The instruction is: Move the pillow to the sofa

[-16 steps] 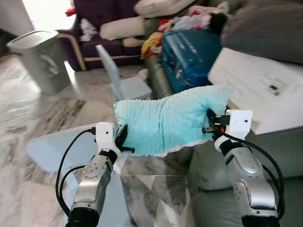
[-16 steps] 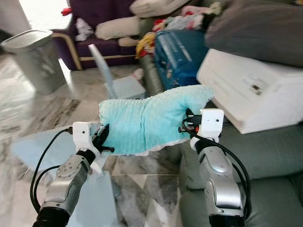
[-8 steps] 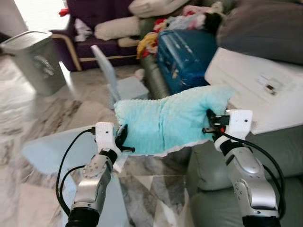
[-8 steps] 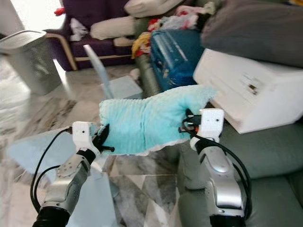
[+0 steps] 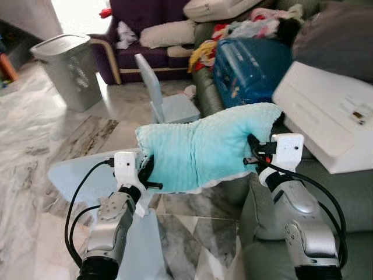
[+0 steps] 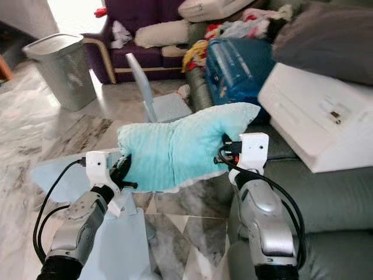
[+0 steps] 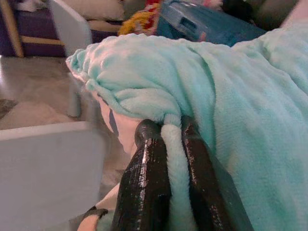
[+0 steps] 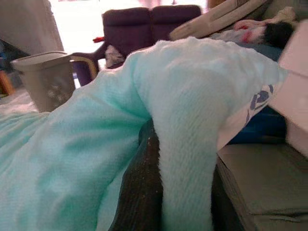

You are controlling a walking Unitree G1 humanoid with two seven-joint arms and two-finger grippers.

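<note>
A light turquoise fleece pillow point(image 5: 204, 149) hangs in the air between my two arms, stretched sideways above a small pale blue table point(image 5: 81, 178). My left gripper point(image 5: 145, 172) is shut on the pillow's left edge; in the left wrist view a fold of fleece point(image 7: 174, 192) is pinched between the black fingers point(image 7: 147, 183). My right gripper point(image 5: 252, 150) is shut on the pillow's right corner, with fabric point(image 8: 185, 159) wrapped over its finger point(image 8: 142, 192). The grey-green sofa point(image 5: 344, 198) lies to the right, just below the right arm.
A white box point(image 5: 326, 114) rests on the sofa seat. A blue case point(image 5: 250, 64) and a heap of clothes point(image 5: 256, 26) lie behind. A pale blue child chair point(image 5: 166, 102), a grey laundry basket point(image 5: 67, 67) and a purple armchair point(image 5: 145, 29) stand on the marble floor point(image 5: 35, 140).
The whole scene has shifted to the right, so the camera has turned left a little. Both grippers keep the same hold on the pillow.
</note>
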